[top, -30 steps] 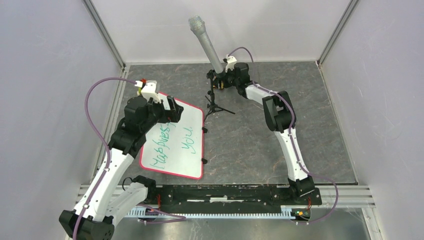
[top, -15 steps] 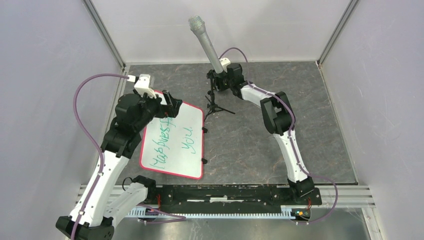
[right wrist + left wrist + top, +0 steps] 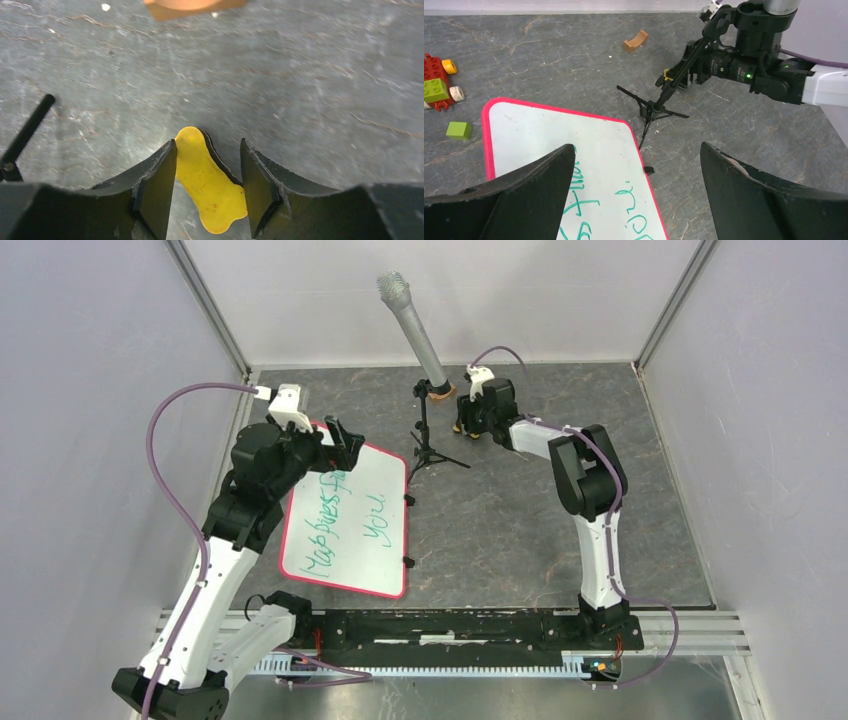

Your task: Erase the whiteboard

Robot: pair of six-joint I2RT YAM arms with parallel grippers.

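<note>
Right gripper (image 3: 207,150), partly open, now straddles a yellow bone-shaped piece (image 3: 210,190) with dark backing, not yet closed on it. A second ago it was against the microphone stand (image 3: 428,435), now at the stand's 3 o'clock. It is probably fetching the eraser.

Left gripper (image 3: 636,147), wide open and empty, hovers over the far end of the whiteboard (image 3: 350,530), which lies at the table's 9 o'clock, its green writing untouched.

The stand's legs lie between the yellow piece and the board. Toy bricks (image 3: 436,75) sit at the board's 10 o'clock.

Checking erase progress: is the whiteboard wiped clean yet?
No, green handwriting runs across the whiteboard in the top external view.
</note>
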